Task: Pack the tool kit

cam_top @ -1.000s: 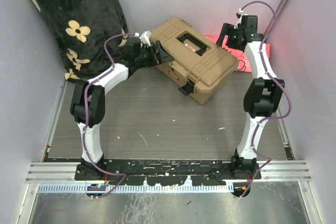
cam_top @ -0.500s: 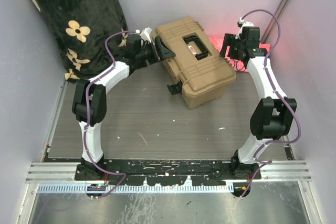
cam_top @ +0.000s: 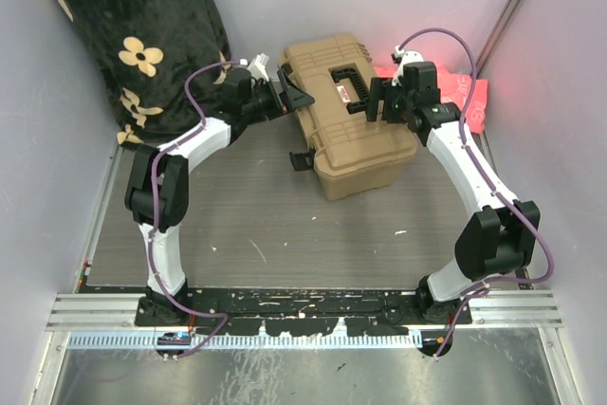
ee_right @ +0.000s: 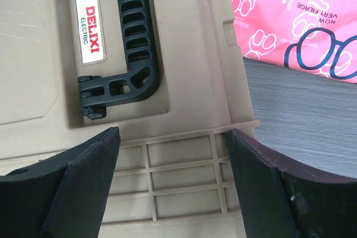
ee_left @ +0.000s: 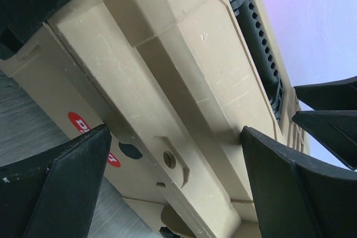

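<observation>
From where I stand, the grey table [cam_top: 285,225] carries the tan toolbox [cam_top: 356,144] past its middle, lid shut and black handle [cam_top: 343,73] facing up. The left gripper [cam_top: 292,100] is spread wide around the box's left end; I can't quite make out whether its fingers touch. The right gripper [cam_top: 379,101] hovers with jaws apart over the lid. Behind lie a pink cloth [cam_top: 477,101] and a black floral blanket [cam_top: 142,35].

matt tan plastic toolbox [cam_top: 360,144], plush black blanket [cam_top: 142,35], wood-grain table [cam_top: 285,225]

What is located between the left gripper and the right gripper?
The tan toolbox sits between the left gripper and the right gripper, as the top view shows.
</observation>
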Controlling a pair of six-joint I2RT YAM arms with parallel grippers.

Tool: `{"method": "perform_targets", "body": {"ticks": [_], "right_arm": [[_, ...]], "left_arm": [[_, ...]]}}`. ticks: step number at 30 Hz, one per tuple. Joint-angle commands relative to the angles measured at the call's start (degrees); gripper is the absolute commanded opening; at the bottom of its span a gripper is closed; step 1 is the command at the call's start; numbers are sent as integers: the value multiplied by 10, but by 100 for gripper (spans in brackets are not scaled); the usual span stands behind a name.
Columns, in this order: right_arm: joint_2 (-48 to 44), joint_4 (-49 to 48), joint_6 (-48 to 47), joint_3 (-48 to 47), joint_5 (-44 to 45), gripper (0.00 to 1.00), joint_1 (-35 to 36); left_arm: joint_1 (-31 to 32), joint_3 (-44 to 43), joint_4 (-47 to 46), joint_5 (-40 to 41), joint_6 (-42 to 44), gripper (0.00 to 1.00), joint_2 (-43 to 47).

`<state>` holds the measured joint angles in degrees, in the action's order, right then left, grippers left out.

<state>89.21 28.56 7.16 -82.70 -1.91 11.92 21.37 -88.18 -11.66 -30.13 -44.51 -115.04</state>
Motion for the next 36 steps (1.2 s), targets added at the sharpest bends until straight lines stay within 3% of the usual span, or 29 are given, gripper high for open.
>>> {"method": "perform_targets", "body": {"ticks": [1,11,17,21,27,31,36], "right_arm": [[22,142,82,64,-133,82,60],[-16,118,153,150,-114,81,148],[-68,133,171,163,-54,83,155],[-95,167,164,97,21,85,155],[-80,201,130,-106,99,86,155],[-19,222,99,-226,92,87,155],[41,218,91,-273,55,87,157]], "left_arm": [[39,27,-37,-74,-1,97,46],[55,96,-57,-107,-20,97,104],[36,99,-42,-103,3,99,149],[8,71,-12,-113,25,100,183],[-21,53,20,-132,30,98,232],[-55,55,-9,-124,1,98,251],[-122,54,-29,-131,-58,98,264]]}}
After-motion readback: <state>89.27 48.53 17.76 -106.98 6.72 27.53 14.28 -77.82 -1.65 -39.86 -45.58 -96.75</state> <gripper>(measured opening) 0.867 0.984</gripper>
